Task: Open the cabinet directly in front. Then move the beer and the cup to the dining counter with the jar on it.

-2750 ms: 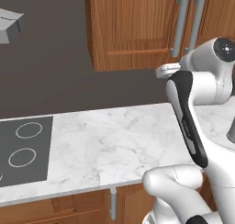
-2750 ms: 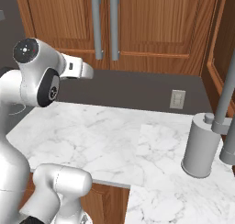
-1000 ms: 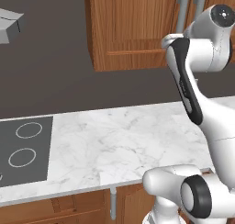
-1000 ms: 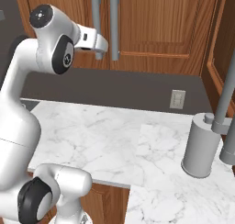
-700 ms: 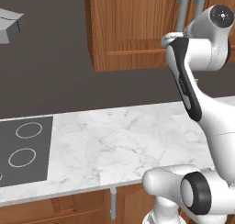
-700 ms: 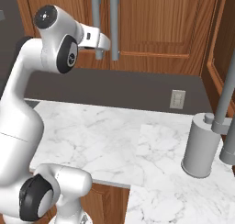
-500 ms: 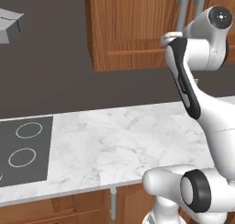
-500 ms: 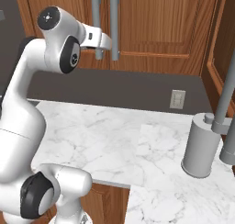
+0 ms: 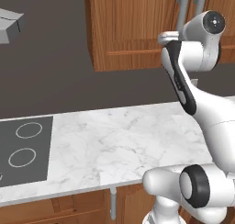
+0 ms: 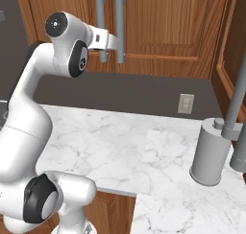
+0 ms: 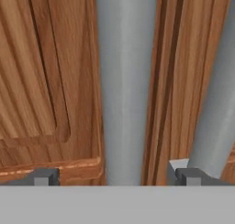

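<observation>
The cabinet (image 10: 163, 22) is a reddish-brown wall unit above the worktop, and both its paneled doors stand shut. Two long grey bar handles (image 10: 101, 22) hang side by side at the door seam. My gripper (image 10: 114, 42) is raised to their lower ends. In the hand view my gripper (image 11: 117, 176) is open, with one handle (image 11: 126, 85) running straight up between the two fingertips (image 11: 46, 176). The other handle (image 11: 215, 126) stands just outside the right fingertip. The beer and the cup are hidden. The dining counter and the jar are out of view.
A white marble worktop (image 9: 124, 140) runs below the cabinet, with a black cooktop (image 9: 23, 149) at its left. A grey cylinder (image 10: 209, 154) and a grey pole (image 10: 235, 99) stand at the right. A wall outlet (image 10: 186, 103) sits on the dark backsplash.
The arm has lifted the hand a little higher and in toward the cabinet handles. Over the last second it crept a little closer to them. The jaws stayed open.
</observation>
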Tool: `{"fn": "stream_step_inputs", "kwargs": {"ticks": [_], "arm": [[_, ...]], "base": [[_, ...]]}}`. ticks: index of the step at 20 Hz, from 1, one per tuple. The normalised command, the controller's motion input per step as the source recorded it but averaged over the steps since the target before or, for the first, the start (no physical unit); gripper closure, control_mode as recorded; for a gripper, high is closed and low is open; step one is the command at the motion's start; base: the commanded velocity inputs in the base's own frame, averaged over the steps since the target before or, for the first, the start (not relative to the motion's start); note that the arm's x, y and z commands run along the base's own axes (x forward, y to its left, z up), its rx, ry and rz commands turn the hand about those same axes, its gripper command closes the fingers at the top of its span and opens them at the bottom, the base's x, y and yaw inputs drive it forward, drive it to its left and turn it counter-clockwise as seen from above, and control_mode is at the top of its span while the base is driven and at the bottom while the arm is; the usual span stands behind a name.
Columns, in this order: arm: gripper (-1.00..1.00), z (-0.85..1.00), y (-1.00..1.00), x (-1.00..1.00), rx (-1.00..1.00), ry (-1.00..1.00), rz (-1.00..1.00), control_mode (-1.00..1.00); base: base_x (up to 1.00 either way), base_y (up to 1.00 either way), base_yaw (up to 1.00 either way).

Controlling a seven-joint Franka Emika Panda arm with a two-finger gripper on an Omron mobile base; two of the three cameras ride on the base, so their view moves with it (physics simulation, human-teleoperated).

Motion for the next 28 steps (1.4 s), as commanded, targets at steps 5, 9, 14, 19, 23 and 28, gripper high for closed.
{"fn": "stream_step_inputs", "kwargs": {"ticks": [5,9,14,19,23,28], "arm": [[-1.00,0.00,0.00,0.34,0.00,-0.03,0.00,-1.00],[-1.00,0.00,0.00,0.33,0.00,-0.01,0.00,-1.00],[-1.00,-0.01,-0.01,0.29,0.00,-0.01,0.00,-1.00],[-1.00,-0.10,0.00,0.28,0.00,-0.02,0.00,-1.00],[1.00,-0.27,0.00,0.44,0.00,0.00,0.00,-1.00],[1.00,-0.35,0.00,0.59,0.00,0.00,0.00,-1.00]], "base": [[0.00,0.00,0.00],[0.00,0.00,0.00],[0.00,0.00,0.00],[0.00,0.00,0.00],[0.00,0.00,0.00],[0.00,0.00,0.00]]}}
